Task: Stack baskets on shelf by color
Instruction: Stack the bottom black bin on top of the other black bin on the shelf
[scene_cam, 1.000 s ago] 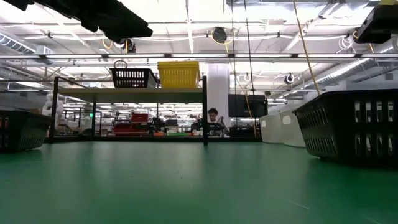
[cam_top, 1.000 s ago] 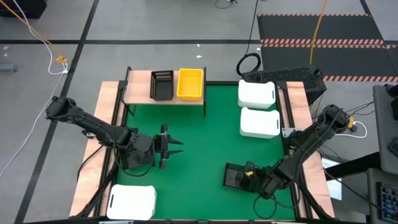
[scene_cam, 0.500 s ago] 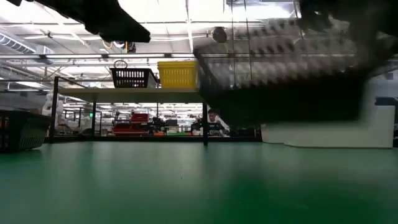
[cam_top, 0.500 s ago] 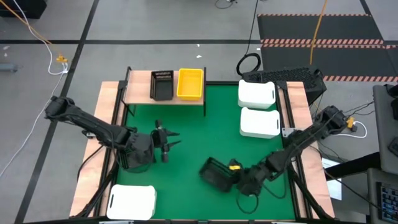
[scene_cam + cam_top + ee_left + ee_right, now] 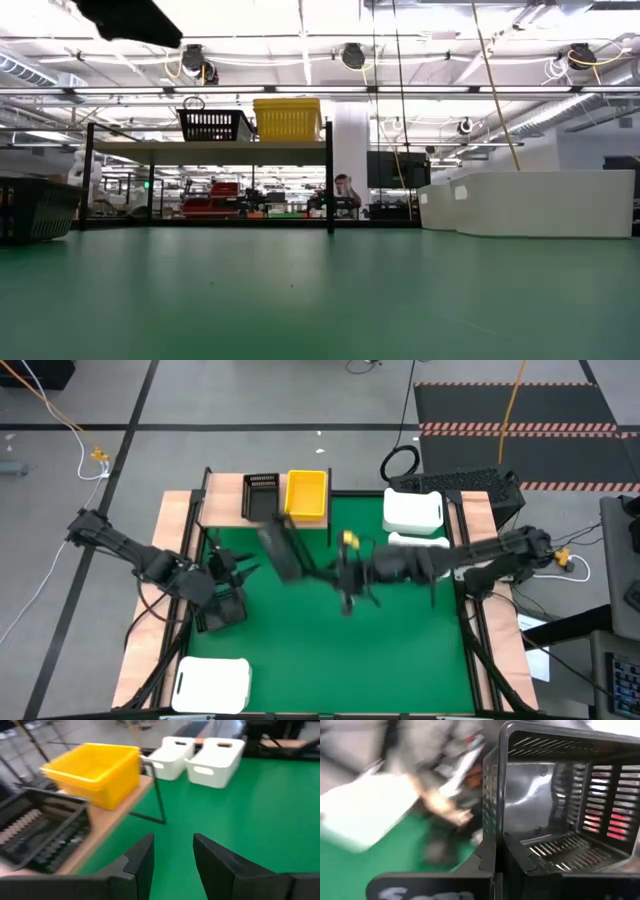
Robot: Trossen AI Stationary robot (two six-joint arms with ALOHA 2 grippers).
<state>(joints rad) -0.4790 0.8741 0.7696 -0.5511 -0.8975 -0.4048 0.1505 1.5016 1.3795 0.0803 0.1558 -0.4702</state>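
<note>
One black basket (image 5: pixel 279 546) rides tilted above the mat toward the shelf (image 5: pixel 225 512), its thin wall pinched in my shut right gripper (image 5: pixel 318 568): light, stiff, slick, best rim-held; left gripper (image 5: pixel 232 564) open.

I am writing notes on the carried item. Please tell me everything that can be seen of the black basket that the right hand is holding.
The black basket is dark plastic, rectangular, with slotted walls and floor, and looks empty inside. The right hand is shut on its rim and holds it in the air, tilted, over the green mat near the shelf. Nothing else touches it.
</note>
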